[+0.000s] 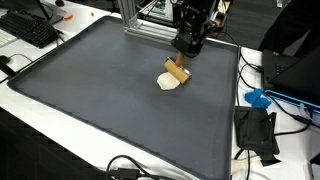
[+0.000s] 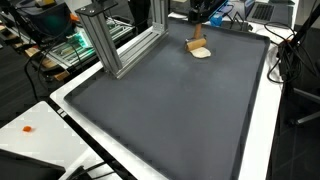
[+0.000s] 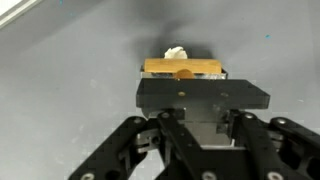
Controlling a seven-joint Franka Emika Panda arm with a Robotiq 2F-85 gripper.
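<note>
Toward one edge of the dark grey mat [image 1: 110,110], the gripper [image 1: 185,50] is hanging just above a tan wooden roller [image 1: 178,70]. The roller is lying level, and its long side is touching or nearly touching a pale cream lump [image 1: 169,83] lying on the mat.

Both exterior views are showing this pile from the side: the gripper [image 2: 197,30] above, the wooden roller [image 2: 197,44] below it, and the cream lump [image 2: 203,54] lowest. Neither is showing the fingertips clearly. The wrist view is looking down past the gripper [image 3: 200,112] and is showing the wooden roller [image 3: 182,68] as a flat bar across the top of a black crosspiece, with a small knob at its middle and only a bit of the cream lump [image 3: 177,50] peeking out beyond it. The fingertips are lying hidden there too, so I cannot tell whether they are spread or pinching the roller.

Only an exterior view is taking in a keyboard [image 1: 30,28] and a blue object [image 1: 257,98] off the mat, while an aluminium frame [image 2: 120,45] is standing beside the mat.

Counting: one gripper, one wooden roller, one cream lump, one mat.
</note>
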